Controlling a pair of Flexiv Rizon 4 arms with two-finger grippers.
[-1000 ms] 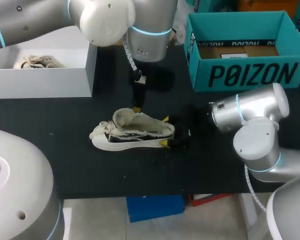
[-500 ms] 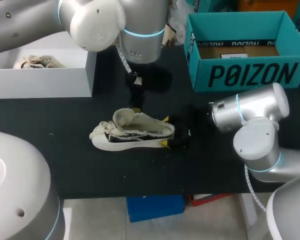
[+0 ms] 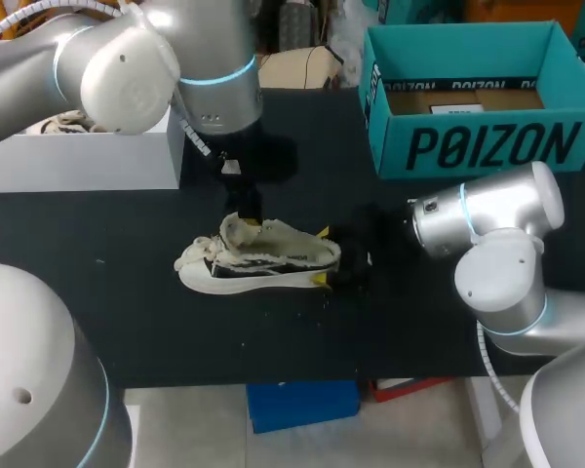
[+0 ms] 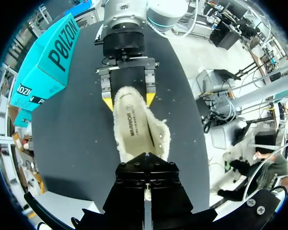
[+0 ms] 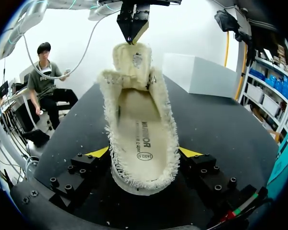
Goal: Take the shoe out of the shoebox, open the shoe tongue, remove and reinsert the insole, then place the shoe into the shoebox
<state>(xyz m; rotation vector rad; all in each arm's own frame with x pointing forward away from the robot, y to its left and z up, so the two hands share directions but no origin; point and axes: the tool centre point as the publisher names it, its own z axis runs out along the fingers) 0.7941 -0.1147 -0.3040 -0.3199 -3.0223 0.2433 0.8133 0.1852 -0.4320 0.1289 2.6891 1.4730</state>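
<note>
Nearest you on the black table (image 3: 127, 302), your right gripper (image 5: 144, 152) has its jaws pressed against the two sides of the heel of the shoe (image 3: 258, 258), pinching it. The shoe sits sole-down near the middle of the table, toe toward your left side, outside any box. Its fleecy collar gapes open and the insole (image 5: 140, 127) lies flat inside. Beyond that, the tongue (image 5: 132, 57) stands upright, and your left gripper (image 5: 133, 37) hangs right at its top edge. It is closed, but you cannot tell from these views whether it is pinching the tongue. Farther back are a white box (image 3: 88, 156) on your left and the teal shoebox (image 3: 468, 146) on your right, both well apart from the shoe.

Likely risks: if the left gripper catches only fleece or a lace, a pull may slip off and let the tongue flop over the insole. A hard upward pull could lift the toe and twist the heel out of the right gripper, since the soft lining gives.
</note>
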